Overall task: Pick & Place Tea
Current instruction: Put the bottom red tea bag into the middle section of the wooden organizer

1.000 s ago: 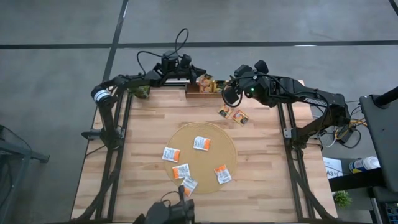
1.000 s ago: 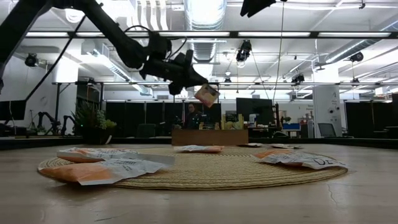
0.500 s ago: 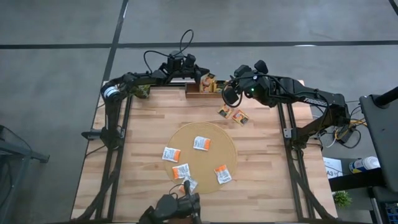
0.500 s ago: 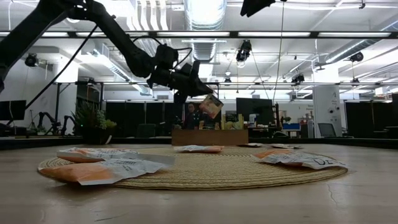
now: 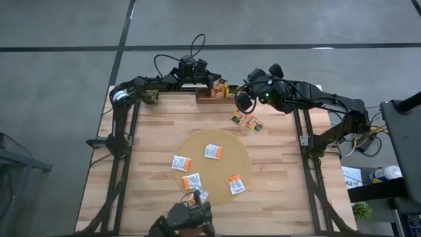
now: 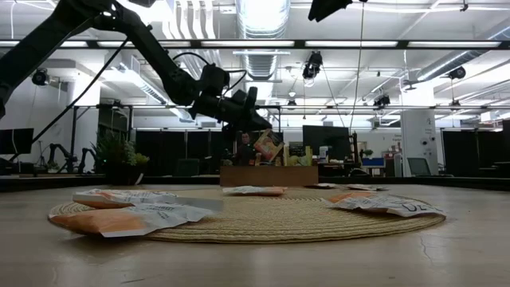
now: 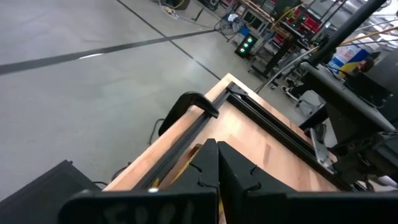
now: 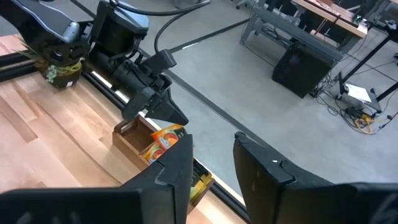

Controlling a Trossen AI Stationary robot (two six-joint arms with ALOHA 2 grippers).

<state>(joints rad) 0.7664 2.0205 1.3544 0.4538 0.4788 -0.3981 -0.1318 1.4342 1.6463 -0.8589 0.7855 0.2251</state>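
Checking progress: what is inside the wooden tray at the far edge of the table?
The wooden tray holds upright sachets, orange ones among them. The left gripper holds one over it. The tray's walls and the gripper hide its other contents.

High view looks straight down; low view, table-level, shares the round mat [image 5: 215, 164].

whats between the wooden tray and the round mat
Two tea sachets lie on the table between the wooden tray and the round mat, seen in the high view.
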